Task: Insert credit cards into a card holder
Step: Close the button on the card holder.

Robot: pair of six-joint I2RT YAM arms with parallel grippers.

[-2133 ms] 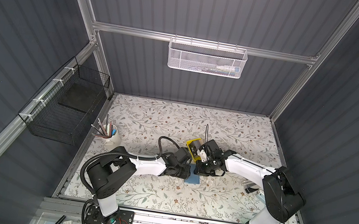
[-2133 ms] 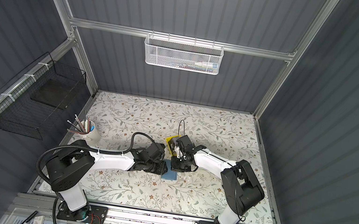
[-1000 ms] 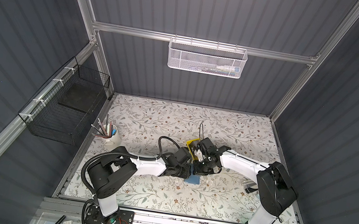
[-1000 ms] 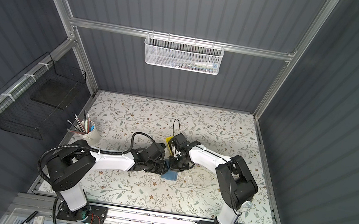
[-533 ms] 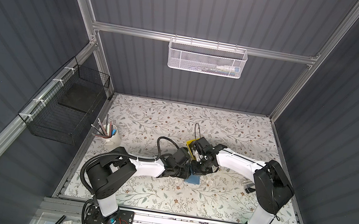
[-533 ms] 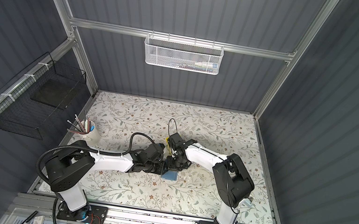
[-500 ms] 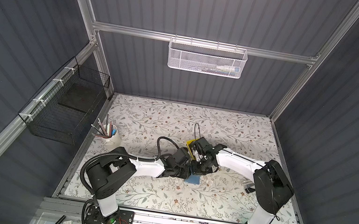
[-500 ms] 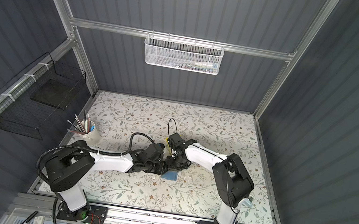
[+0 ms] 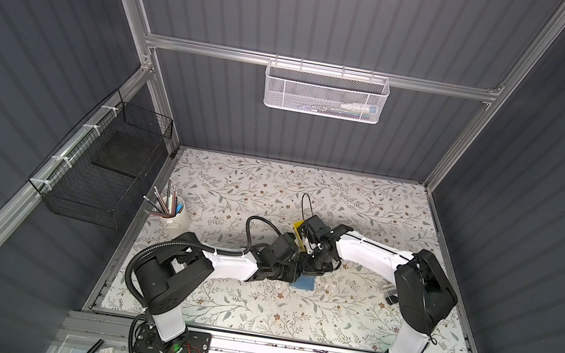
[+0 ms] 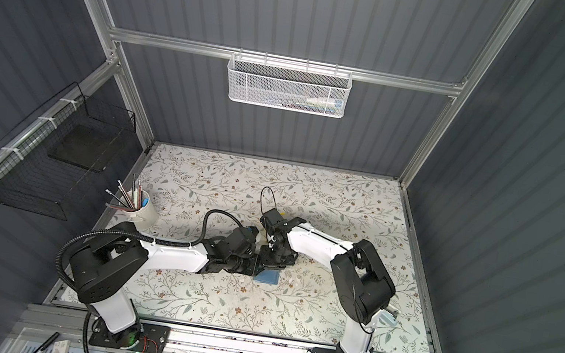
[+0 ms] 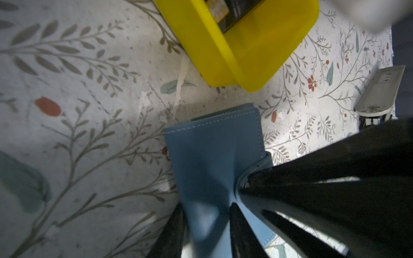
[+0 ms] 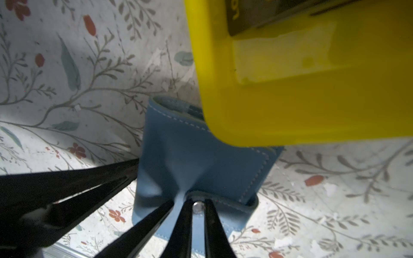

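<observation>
Near mid-bench (image 11: 89, 111), both claws are working the blue holder (image 11: 212, 145), which looks light, soft and stitched and is buckling where squeezed. The left claw (image 11: 205, 206) is clenching the cover. The right claw (image 12: 197, 204) is pinching the snap tab, probably the best handle for peeling it open. At the holder's 11 o'clock, a yellow tray (image 11: 201, 44) is holding black cards (image 11: 241, 13), likely thin, stiff and slippery.

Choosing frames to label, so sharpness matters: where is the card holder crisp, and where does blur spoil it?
Left wrist: card holder stitching crisp, blurred near the fingers. Right wrist: stitching readable, yellow tray in front soft. In both top views: sharp, but it is tiny and partly hidden.
</observation>
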